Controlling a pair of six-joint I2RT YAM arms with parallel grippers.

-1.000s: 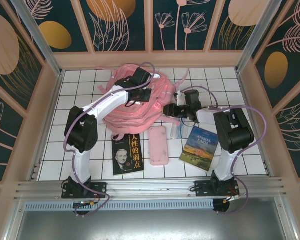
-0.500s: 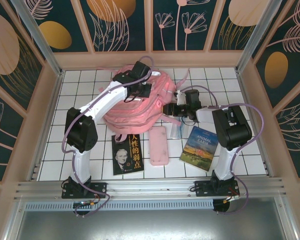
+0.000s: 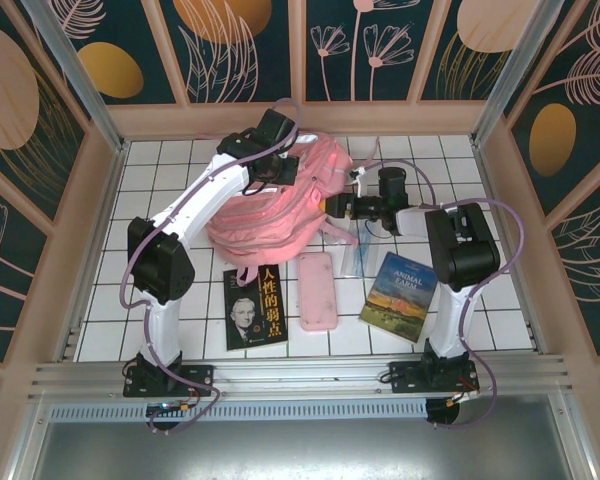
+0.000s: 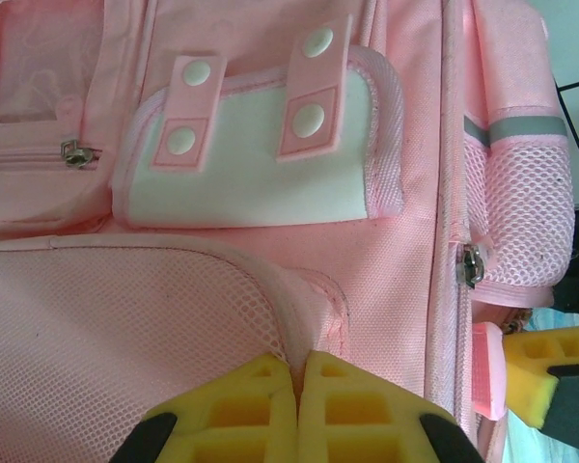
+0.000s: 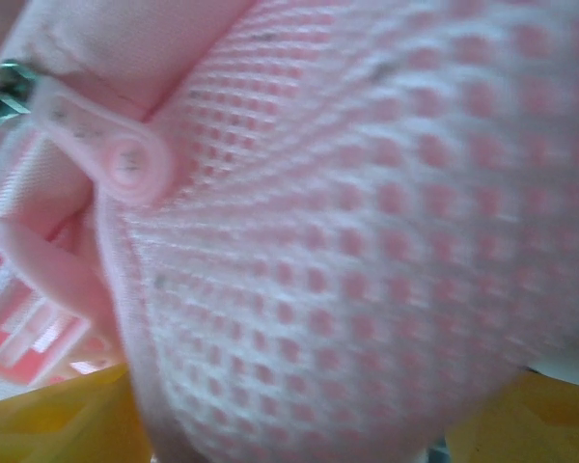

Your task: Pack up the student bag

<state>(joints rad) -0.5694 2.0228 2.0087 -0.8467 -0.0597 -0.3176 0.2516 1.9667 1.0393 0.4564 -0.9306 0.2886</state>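
Lately the student bag [image 3: 280, 215], pinched at a seam by the left gripper [image 4: 296, 368], has been drawn upward, its base staying on the bench [image 3: 160, 180], while the right gripper [image 3: 332, 207] at its 3 o'clock side has been spread about the mesh pocket [image 5: 367, 241]; packing is judged not yet begun.

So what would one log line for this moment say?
left gripper: shut on student bag seam | right gripper: open, astride mesh side pocket | pencil case: on table, unpacked

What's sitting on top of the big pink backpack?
The left hand rests on the backpack, pinching its pink fabric. What lies under the bag is hidden.
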